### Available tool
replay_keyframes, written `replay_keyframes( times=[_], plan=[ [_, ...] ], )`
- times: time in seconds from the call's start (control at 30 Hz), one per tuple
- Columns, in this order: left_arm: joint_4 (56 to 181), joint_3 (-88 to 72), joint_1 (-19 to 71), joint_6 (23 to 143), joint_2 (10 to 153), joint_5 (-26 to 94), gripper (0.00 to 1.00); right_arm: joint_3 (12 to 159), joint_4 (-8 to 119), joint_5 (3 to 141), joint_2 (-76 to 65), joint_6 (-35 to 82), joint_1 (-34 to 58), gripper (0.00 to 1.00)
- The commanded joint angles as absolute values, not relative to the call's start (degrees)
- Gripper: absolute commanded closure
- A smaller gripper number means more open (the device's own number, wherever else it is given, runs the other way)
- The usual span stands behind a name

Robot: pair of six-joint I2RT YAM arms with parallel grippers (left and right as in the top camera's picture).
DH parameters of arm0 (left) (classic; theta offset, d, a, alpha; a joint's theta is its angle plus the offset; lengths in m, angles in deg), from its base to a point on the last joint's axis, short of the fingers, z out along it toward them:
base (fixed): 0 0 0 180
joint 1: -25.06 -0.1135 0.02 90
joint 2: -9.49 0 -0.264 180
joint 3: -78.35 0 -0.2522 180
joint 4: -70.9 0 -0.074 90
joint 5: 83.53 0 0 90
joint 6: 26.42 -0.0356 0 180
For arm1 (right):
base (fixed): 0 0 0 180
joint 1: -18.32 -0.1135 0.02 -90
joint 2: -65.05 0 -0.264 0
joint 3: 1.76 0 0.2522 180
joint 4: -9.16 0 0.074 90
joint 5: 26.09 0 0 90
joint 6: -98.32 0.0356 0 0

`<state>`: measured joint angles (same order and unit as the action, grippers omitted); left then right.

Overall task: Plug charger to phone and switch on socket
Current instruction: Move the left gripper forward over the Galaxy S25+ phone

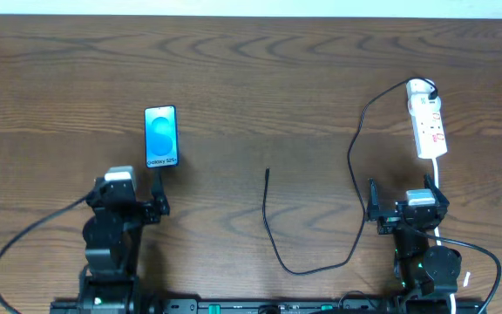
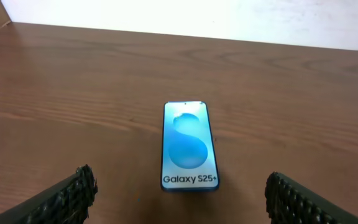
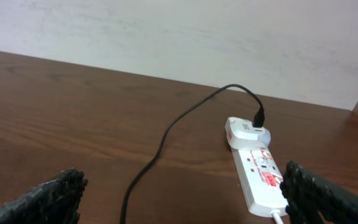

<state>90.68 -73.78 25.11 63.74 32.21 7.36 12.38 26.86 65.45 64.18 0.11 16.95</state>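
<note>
The left gripper (image 1: 131,199), lower left of the overhead frame, is spread wide and holds nothing; the phone (image 2: 189,146) lies flat, screen up, just ahead of it, centred between the fingers in the wrist view. The right gripper (image 1: 408,209), lower right, is equally wide and empty, with the socket (image 1: 428,122) ahead toward the upper right. The charger (image 3: 164,140) runs from the socket's far end to mid-frame, its tip free on the table (image 1: 251,78)

Brown wooden table (image 1: 260,61) with visible grain and soft sheen, phone (image 2: 189,146) screen glossy, socket (image 3: 260,178) smooth white plastic, charger (image 3: 156,149) cable matt black, finger pads (image 2: 73,194) black and knobbly
</note>
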Motion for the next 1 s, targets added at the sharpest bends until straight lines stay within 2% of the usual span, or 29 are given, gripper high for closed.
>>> replay_keyframes(
  times=[0.0,0.37,0.6,0.97],
  plan=[
    [90.66,-68.67,24.85,63.22,38.81,6.39,0.11,12.29,27.10,65.56,64.40,-0.52,17.15,0.01],
    [95.76,-57.50,24.85,63.24,53.39,6.39,0.11,12.29,27.10,65.56,64.40,-0.52,17.15,0.01],
    [111.30,-43.77,24.85,63.28,64.16,6.37,0.11,12.29,27.10,65.56,64.40,-0.52,17.15,0.01],
    [123.19,-32.89,24.85,63.90,72.29,6.37,0.11,12.29,27.10,65.56,64.40,-0.52,17.15,0.01]
  ],
)
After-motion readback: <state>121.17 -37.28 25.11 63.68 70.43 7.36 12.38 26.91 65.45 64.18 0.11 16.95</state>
